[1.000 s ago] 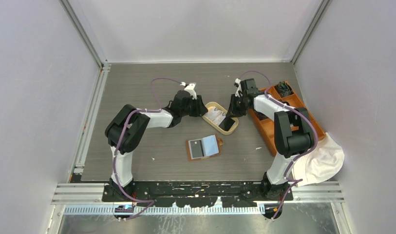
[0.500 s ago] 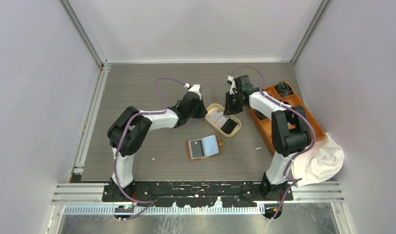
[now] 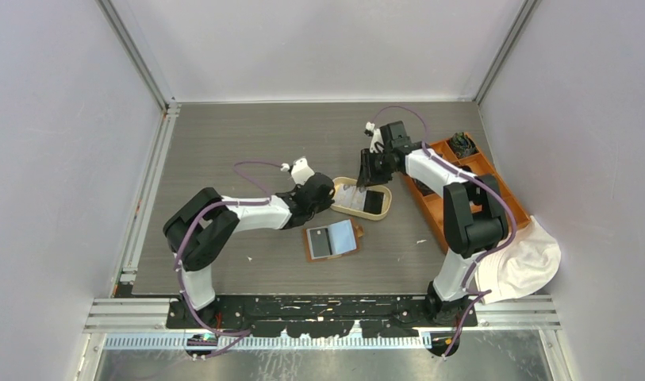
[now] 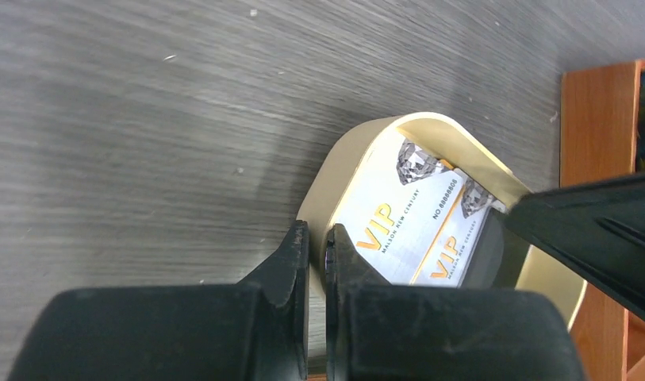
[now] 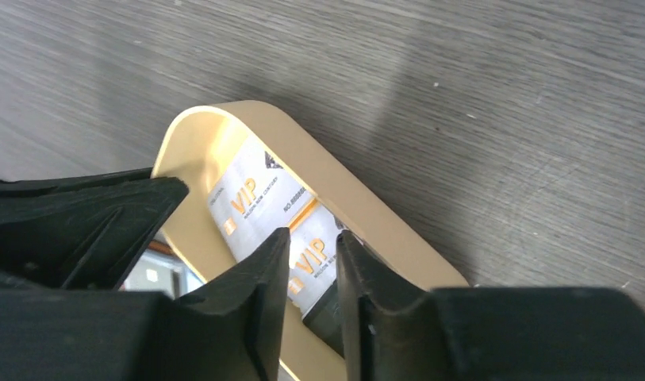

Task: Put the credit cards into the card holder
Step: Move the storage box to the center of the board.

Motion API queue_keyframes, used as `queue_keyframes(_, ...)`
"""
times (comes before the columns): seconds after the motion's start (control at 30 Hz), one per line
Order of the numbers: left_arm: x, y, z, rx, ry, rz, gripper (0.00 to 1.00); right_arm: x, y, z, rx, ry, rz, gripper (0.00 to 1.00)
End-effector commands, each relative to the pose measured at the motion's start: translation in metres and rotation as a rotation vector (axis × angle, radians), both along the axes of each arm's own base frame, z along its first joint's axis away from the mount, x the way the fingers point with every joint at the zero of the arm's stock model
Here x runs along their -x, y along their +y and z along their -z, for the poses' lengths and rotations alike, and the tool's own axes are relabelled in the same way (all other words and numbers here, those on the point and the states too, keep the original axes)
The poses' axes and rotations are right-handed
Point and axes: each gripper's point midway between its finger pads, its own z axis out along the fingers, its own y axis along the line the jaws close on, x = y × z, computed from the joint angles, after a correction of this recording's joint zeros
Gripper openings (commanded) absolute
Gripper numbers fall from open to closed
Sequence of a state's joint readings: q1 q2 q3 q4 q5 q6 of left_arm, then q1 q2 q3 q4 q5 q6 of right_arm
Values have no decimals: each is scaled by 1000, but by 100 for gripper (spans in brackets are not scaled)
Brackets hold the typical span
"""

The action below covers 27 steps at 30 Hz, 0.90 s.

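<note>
**Q:** Quick, biggest first. What did you have in view?

**Me:** Grey wood-grain table (image 3: 224, 159). Long orange compartmented box (image 3: 481, 165) along its right side. Crumpled white cloth (image 3: 525, 266) off the near right corner.

**Q:** Task items?

**Me:** Cream oval tray (image 4: 331, 178) sat mid-table, just left of the orange box. The small brown leather card holder (image 3: 307, 246) lay open and flat, nearer the arm bases, close to the tray but not touching it. I saw two cards on it, a dark one (image 3: 323, 240) on the left and a grey-blue one (image 3: 344, 234) on the right. I couldn't tell how deep they sat in the slots.

**Q:** Rest of the credit cards?

**Me:** In the tray. Two white cards printed VIP in orange (image 4: 390, 214) (image 4: 450, 254) overlapped each other, and a black card (image 3: 373, 202) lay at the tray's right end.

**Q:** Grippers?

**Me:** My left gripper (image 4: 317, 238) sat at the tray's left end. Its fingers were closed nearly together with the tray's rim running in between them, so it was pinched on the rim. My right gripper (image 5: 312, 246) hung at the far side, tips above the tray, over the VIP cards. Its fingers were a narrow gap apart, and a card showed through the gap, lying flat. I saw nothing clamped there.
</note>
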<state>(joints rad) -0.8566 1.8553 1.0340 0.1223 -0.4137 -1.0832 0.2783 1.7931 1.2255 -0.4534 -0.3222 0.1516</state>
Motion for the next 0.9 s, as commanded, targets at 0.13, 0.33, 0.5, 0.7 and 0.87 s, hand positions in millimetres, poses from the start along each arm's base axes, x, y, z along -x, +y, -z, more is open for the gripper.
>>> queue_keyframes(0.13, 9, 8, -8, 90, 41, -179, 2, -6, 17, -50, -301, -62, 30, 41)
queue_keyframes(0.33, 16, 7, -15, 116, 28, -171, 31, -8, 20, -33, -384, 26, 119, 41)
queue_keyframes(0.5, 18, 11, -31, 122, -5, -160, 44, -5, 18, -17, -376, 80, 161, 41)
queue_keyframes(0.7, 18, 22, -60, 35, -154, -39, 49, 1, 19, 1, -375, 139, 208, 40)
queue_keyframes(0.87, 37, 9, -78, -70, -432, 439, 66, 5, 27, 11, -360, 158, 218, 41)
